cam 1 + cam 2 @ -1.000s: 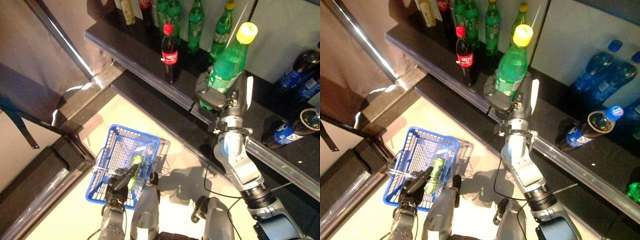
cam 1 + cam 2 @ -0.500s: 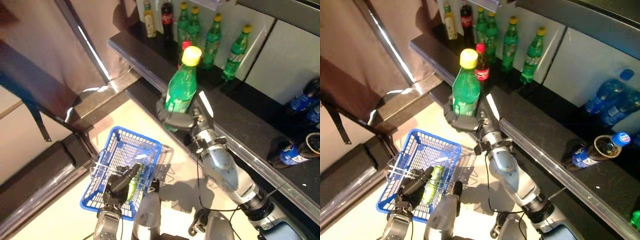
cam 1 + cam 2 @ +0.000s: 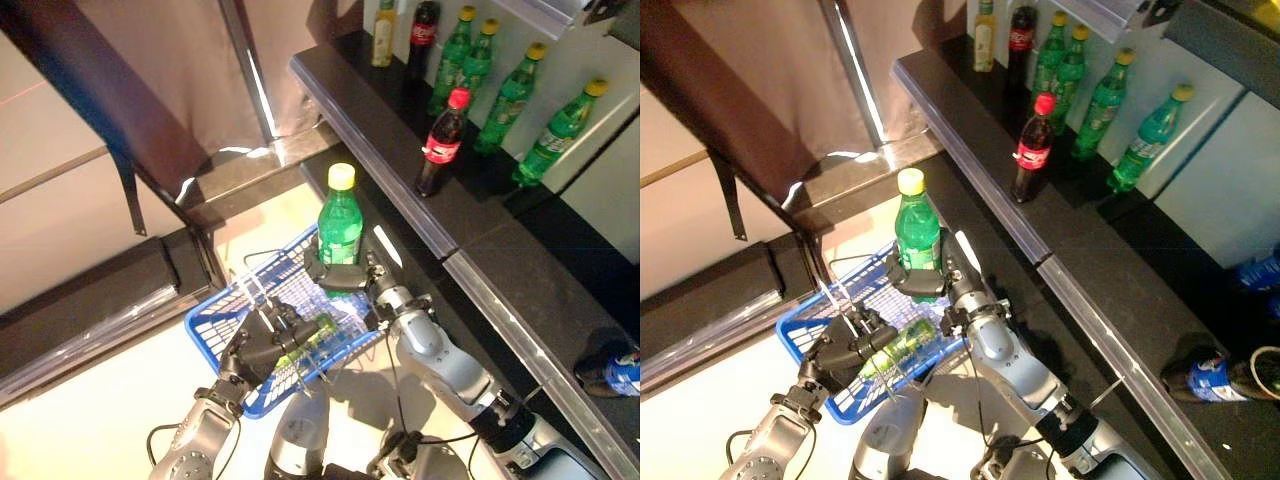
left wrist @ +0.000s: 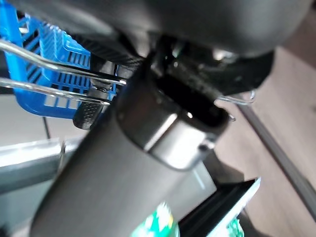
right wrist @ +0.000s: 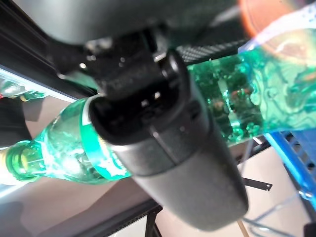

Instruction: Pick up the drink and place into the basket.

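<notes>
The right hand [image 3: 335, 272] has its dark fingers curled round the lower body of a green plastic drink bottle with a yellow cap [image 3: 340, 222], and the right wrist view shows the same wrap-around hold on the green body. The bottle stands upright, cap up, its long axis vertical. It hangs directly over the far edge of the blue plastic mesh basket with wire handles [image 3: 222, 318], on the side toward the dark shelf counter [image 3: 400, 170], with its base about level with the basket's rim and not yet inside.

The left hand [image 3: 262, 340] is at the basket's near side. Its fingers are curled round the basket's wire handles, as its own wrist view shows bars passing through the dark fingers. A second green bottle [image 3: 308, 333] already lies on its side inside the basket, just beside that hand.

The relation that matters is this: the basket's open well lies below the held bottle and toward the left hand, away from the counter. By my judgement the drink must travel a little inward from the far rim and then down. The lying bottle takes up the middle of the well, so the free room looks to be nearer the far wall. Upright as it is, the bottle may catch the rim or tip against the one inside.

On the counter, well apart from the basket, stand a red-capped dark cola bottle [image 3: 441, 144] and a row of green bottles [image 3: 510, 98].
</notes>
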You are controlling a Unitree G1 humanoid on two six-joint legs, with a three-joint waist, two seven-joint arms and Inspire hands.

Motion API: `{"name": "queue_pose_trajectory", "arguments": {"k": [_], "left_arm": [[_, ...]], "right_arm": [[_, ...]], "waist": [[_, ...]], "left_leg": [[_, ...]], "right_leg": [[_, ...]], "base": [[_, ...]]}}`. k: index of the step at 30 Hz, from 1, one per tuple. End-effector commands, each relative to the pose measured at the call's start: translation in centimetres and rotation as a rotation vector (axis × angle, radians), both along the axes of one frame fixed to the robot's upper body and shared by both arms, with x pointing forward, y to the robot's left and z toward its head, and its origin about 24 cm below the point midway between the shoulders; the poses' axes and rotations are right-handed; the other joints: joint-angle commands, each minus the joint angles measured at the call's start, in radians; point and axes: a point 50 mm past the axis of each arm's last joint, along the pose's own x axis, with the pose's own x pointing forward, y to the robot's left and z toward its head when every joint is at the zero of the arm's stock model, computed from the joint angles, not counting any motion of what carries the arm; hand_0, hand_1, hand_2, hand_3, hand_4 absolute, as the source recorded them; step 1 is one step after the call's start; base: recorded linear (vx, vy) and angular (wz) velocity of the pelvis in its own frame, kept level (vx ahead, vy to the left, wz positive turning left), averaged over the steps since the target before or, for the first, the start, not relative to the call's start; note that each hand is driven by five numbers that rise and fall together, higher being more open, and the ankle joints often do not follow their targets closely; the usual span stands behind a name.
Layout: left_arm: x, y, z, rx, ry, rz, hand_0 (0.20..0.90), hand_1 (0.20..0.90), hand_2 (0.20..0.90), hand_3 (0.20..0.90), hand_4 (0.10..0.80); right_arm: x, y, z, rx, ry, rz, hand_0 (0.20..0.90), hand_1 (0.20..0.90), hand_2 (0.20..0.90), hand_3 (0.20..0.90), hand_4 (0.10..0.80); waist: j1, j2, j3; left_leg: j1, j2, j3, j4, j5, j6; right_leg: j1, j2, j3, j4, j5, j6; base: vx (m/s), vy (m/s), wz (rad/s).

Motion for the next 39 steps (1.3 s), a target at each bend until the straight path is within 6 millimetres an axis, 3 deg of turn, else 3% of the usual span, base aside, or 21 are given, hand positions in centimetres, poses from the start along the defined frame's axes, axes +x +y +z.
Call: {"name": "queue_pose_trajectory", "arguments": {"k": [1,6,9,11,12,14,23,25,31,39], "left_arm": [[0.6,-2.4,9.7,-0.132,-0.602,-0.242,0.300,0.300,0.300,0.200,0.100],[0.3,-3.1,10.9,-0.151,-0.680,-0.351,0.300,0.300,0.300,0.200,0.100],[-0.1,-3.5,11.8,-0.216,-0.732,-0.439,0.300,0.300,0.300,0.200,0.100],[-0.2,-3.5,11.9,-0.222,-0.735,-0.446,0.300,0.300,0.300,0.200,0.100],[-0.7,-3.8,12.4,-0.265,-0.763,-0.511,0.300,0.300,0.300,0.200,0.100],[-1.0,-4.0,12.6,-0.284,-0.769,-0.543,0.300,0.300,0.300,0.200,0.100],[-1.4,-4.2,13.2,-0.321,-0.800,-0.620,0.300,0.300,0.300,0.200,0.100],[-1.5,-4.3,13.2,-0.320,-0.800,-0.634,0.300,0.300,0.300,0.200,0.100],[-1.6,-4.3,13.1,-0.316,-0.789,-0.659,0.300,0.300,0.300,0.200,0.100],[-1.8,-4.1,12.9,-0.322,-0.778,-0.661,0.300,0.300,0.300,0.200,0.100]], "right_arm": [[-0.2,3.9,6.0,0.216,-0.264,0.103,0.300,0.300,0.300,0.200,0.100],[0.3,4.5,4.3,0.192,-0.195,0.062,0.300,0.300,0.300,0.200,0.100],[0.9,4.9,1.8,0.150,-0.097,0.023,0.300,0.300,0.300,0.200,0.100],[0.9,4.9,1.5,0.147,-0.088,0.021,0.300,0.300,0.300,0.200,0.100],[0.8,5.3,-1.5,0.125,0.034,0.015,0.300,0.300,0.300,0.200,0.100],[0.5,5.4,-3.1,0.130,0.108,0.006,0.300,0.300,0.300,0.200,0.100],[0.3,5.1,-6.2,0.201,0.279,-0.042,0.300,0.300,0.300,0.200,0.100],[-0.1,5.4,-7.5,0.369,0.438,-0.024,0.300,0.300,0.300,0.200,0.100],[-1.1,6.1,-9.6,0.764,0.688,0.040,0.300,0.300,0.300,0.200,0.100],[-1.8,6.7,-11.0,1.092,0.897,-0.008,0.300,0.300,0.300,0.200,0.100]], "waist": [[0.007,-0.045,-0.171],[0.021,-0.041,-0.174],[0.035,-0.033,-0.174],[0.036,-0.032,-0.174],[0.049,-0.030,-0.175],[0.059,-0.033,-0.171],[0.072,-0.023,-0.148],[0.077,-0.023,-0.142],[0.094,-0.020,-0.136],[0.098,-0.016,-0.133]], "left_leg": [[-0.046,-0.043,-0.031,0.165,-0.010,0.027],[-0.054,-0.048,-0.043,0.179,-0.010,0.025],[-0.058,-0.054,-0.054,0.191,-0.011,0.024],[-0.058,-0.054,-0.055,0.192,-0.011,0.023],[-0.058,-0.057,-0.061,0.189,-0.013,0.022],[-0.051,-0.058,-0.063,0.200,-0.041,0.015],[-0.070,-0.072,-0.071,0.200,-0.060,0.018],[-0.070,-0.074,-0.073,0.196,-0.066,0.019],[-0.075,-0.080,-0.077,0.194,-0.082,0.023],[-0.075,-0.087,-0.079,0.184,-0.103,0.032]], "right_leg": [[0.152,0.063,-0.027,-0.339,0.246,-0.034],[0.157,0.062,-0.041,-0.333,0.240,-0.037],[0.158,0.060,-0.054,-0.323,0.234,-0.042],[0.158,0.060,-0.055,-0.323,0.234,-0.042],[0.163,0.059,-0.064,-0.324,0.232,-0.041],[0.169,0.058,-0.055,-0.315,0.210,-0.035],[0.153,0.055,-0.063,-0.311,0.214,-0.030],[0.152,0.056,-0.065,-0.314,0.216,-0.028],[0.154,0.056,-0.075,-0.313,0.218,-0.026],[0.142,0.055,-0.074,-0.310,0.225,-0.019]], "base": [[0.011,-0.032,0.17],[0.019,-0.025,0.13],[0.021,-0.010,0.15],[0.017,-0.012,0.00],[0.095,-0.072,0.02],[0.085,-0.066,0.10],[-0.006,-0.015,0.03],[0.001,-0.038,0.11],[0.009,-0.016,0.02],[0.006,-0.007,0.02]]}}
